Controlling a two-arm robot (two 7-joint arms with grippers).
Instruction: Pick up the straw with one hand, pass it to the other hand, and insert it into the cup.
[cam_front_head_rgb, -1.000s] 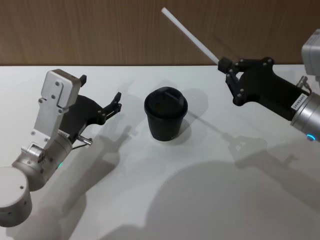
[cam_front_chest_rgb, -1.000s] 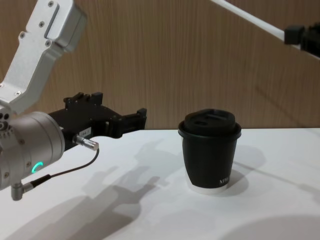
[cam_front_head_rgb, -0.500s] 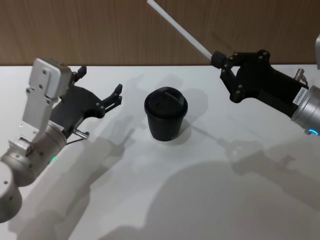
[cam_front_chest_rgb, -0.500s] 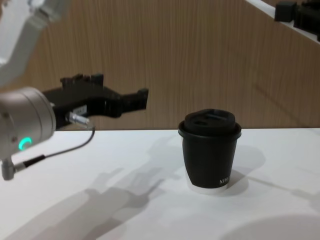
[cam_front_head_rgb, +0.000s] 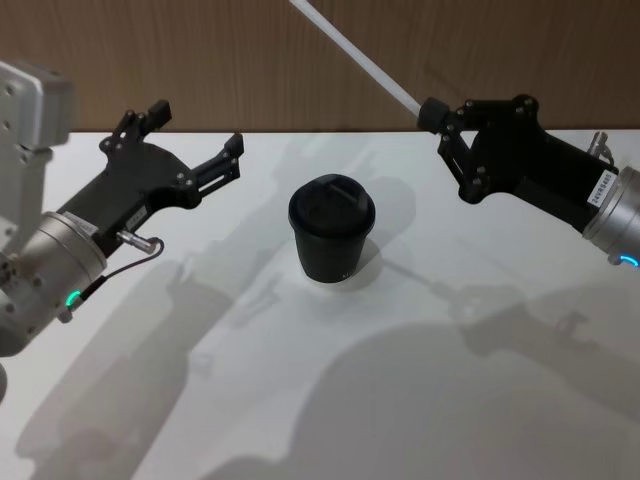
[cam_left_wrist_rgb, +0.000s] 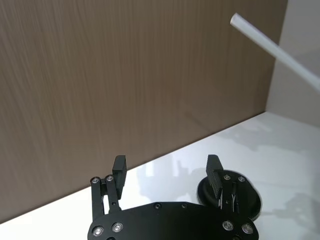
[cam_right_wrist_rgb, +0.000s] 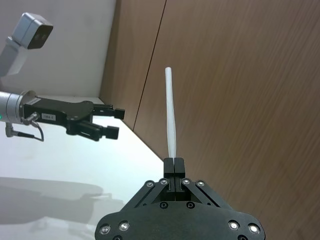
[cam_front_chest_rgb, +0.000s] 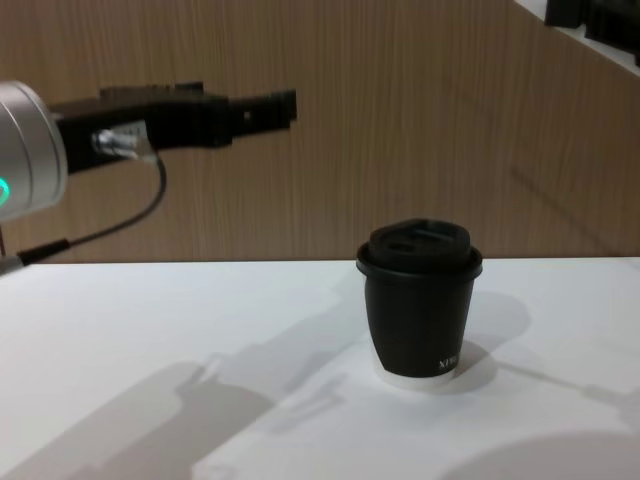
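Straw: white, in the air above the far right of the table, slanting up and leftward across the wall; its lower end is pinched in the right gripper.
Cup: black, lidded, upright mid-table, well below the straw, between the two grippers.
Surface: white table, crossed by arm shadows.
Room: brown wood-panelled wall behind the table.
Right wrist view: fingers pressed together on the straw, which stands straight out from them; the left gripper shows farther off.
Left wrist view: the straw's free end up by the wall.
Chest view: the cup side-on, with white base rim and small lettering.
Left gripper: in the air above the table's left side, fingers spread wide, holding nothing, aimed rightward; silver wrist with green light and thin cable.
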